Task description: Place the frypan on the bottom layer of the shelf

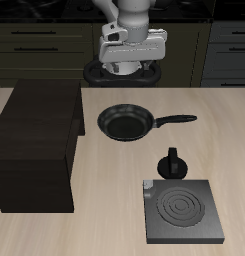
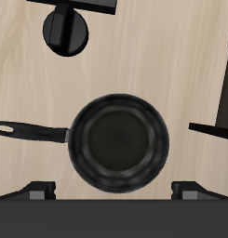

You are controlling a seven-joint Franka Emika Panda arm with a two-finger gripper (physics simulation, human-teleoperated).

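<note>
The frypan [image 1: 126, 122] is a small round black pan with a long straight handle [image 1: 177, 120], lying flat on the wooden table near the middle. The shelf [image 1: 34, 140] is a large dark box-like unit standing beside the pan, on the side away from the handle. My gripper [image 1: 128, 68] hangs above the table, farther back than the pan, and holds nothing. In the wrist view the frypan [image 2: 118, 141] lies below the gripper [image 2: 115, 191], whose fingertips [image 2: 36, 191] stand wide apart. An edge of the shelf [image 2: 218, 116] shows there too.
A square dark-grey stove plate [image 1: 184, 210] with concentric rings lies near the table's front edge. A small black knob [image 1: 174, 163] stands between it and the pan's handle, and also shows in the wrist view [image 2: 66, 31]. Kitchen cabinets [image 1: 39, 45] line the back.
</note>
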